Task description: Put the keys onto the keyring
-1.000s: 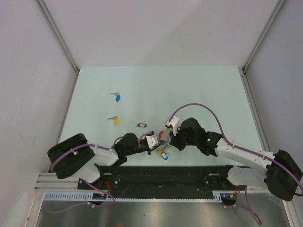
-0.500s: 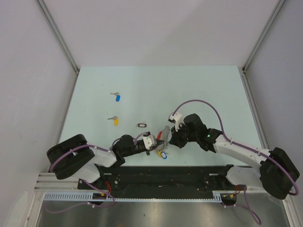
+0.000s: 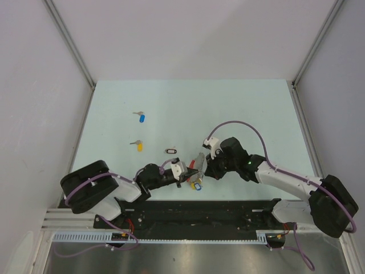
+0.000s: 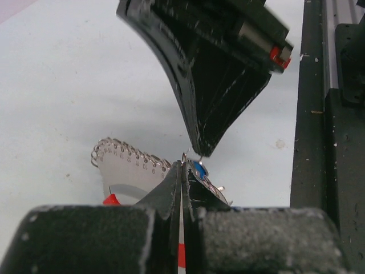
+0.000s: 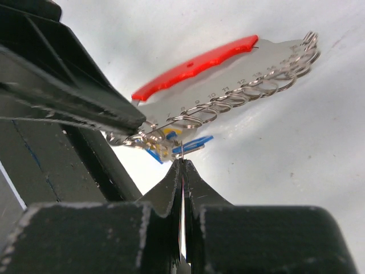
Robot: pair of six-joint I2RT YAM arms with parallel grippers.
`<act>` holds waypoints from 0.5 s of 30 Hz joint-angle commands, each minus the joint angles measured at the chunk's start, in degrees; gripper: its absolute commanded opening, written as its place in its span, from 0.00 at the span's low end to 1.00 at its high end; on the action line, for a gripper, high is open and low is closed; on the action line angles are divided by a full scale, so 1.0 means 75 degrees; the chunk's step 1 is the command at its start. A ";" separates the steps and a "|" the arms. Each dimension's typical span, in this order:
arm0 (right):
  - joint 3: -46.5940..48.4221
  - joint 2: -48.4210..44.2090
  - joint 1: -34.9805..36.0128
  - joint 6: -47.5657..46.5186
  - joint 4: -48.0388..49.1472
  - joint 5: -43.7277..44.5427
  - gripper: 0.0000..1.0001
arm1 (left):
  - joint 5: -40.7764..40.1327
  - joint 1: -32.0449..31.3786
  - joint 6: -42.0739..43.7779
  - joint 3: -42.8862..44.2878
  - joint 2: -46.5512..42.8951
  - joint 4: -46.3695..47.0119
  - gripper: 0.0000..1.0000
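Observation:
The keyring (image 5: 197, 64), a silver plate with a red arc and a row of small wire loops, hangs just above the table's near edge (image 3: 194, 165). My left gripper (image 4: 183, 162) is shut, pinching the keyring's rim; its black fingers (image 5: 68, 97) fill the left of the right wrist view. My right gripper (image 5: 182, 162) is shut on the thin wire loop of a blue key (image 5: 194, 144), right under the keyring's loops. That blue key (image 3: 198, 186) dangles between both grippers. A blue key (image 3: 142, 118) and a yellow key (image 3: 139, 146) lie apart on the table.
A small black-rimmed oval tag (image 3: 171, 151) lies on the table behind the left gripper. The black rail (image 3: 199, 211) at the arm bases runs close along the near side. Grey walls and metal posts enclose the pale green table (image 3: 239, 114).
The right wrist has edged down. The left gripper has shifted slightly left with the keyring. Both grippers stay shut.

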 commanded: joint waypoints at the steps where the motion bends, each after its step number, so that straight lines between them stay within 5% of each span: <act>1: 0.0138 -0.0517 -0.0012 0.0011 -0.0197 0.0565 0.00 | -0.0384 0.0039 -0.0324 0.0105 0.0303 0.0033 0.00; 15: 0.0138 -0.2029 -0.0012 0.0398 -0.1557 0.2617 0.00 | -0.0596 -0.0089 -0.0571 0.1815 0.1043 -0.3889 0.00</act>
